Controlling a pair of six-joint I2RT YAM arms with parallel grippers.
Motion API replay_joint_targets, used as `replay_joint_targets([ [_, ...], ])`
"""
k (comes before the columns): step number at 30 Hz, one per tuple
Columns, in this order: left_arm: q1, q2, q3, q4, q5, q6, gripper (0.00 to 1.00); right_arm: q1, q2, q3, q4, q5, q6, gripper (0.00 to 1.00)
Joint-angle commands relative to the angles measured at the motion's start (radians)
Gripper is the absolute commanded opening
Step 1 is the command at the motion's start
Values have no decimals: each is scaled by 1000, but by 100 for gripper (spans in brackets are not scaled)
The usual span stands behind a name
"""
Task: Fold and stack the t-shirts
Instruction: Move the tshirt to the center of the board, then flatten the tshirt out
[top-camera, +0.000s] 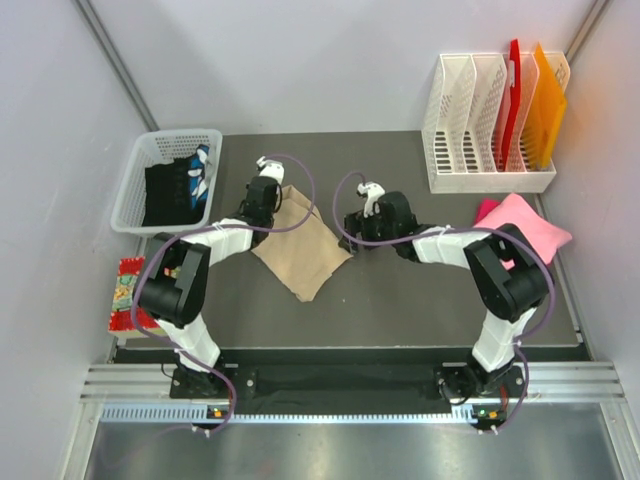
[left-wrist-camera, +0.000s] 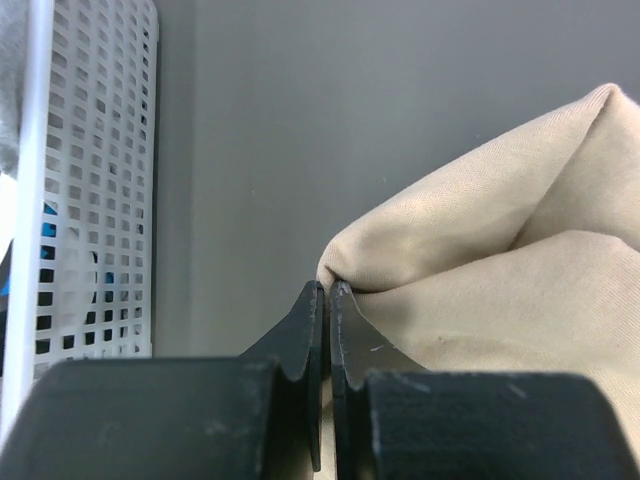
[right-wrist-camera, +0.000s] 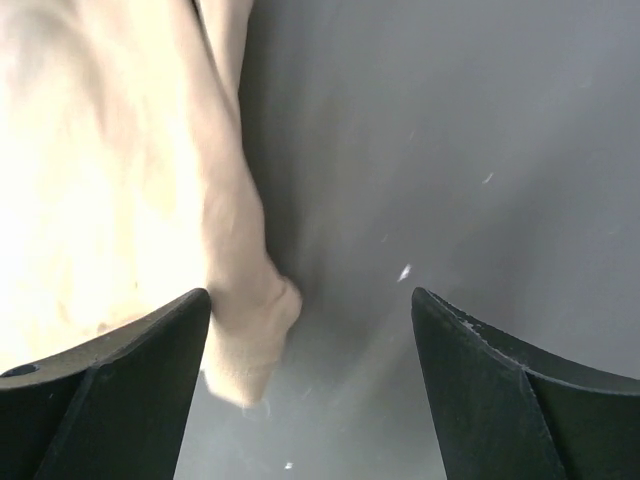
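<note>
Gray tabletop holds a tan shirt. The left tool is pinched tight on one shirt corner, and the right tool stands wide apart around another corner.

Setting | walls: we see plain pale grey panels at the back and both sides | table: we note a dark grey matte top, evenly lit | furniture: white mesh basket far left, white slotted file rack far right | near edge: we mark a ribbed metal rail.
</note>
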Motion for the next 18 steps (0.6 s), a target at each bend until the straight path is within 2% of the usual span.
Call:
replay_joint_targets([
  [1, 9, 17, 11, 58, -23, -3, 0, 37, -70, -71, 98, -15, 35, 81],
  [4, 9, 20, 10, 58, -21, -5, 0, 62, -82, -108, 116, 0, 51, 78],
  [11, 9, 29, 11, 59, -27, -5, 0, 117, -67, -122, 129, 35, 57, 58],
  [16, 9, 31, 16, 49, -27, -11, 0, 123, -47, -99, 123, 37, 48, 55],
  [18, 9, 31, 13, 49, -29, -8, 0, 128, -50, -94, 113, 44, 39, 50],
])
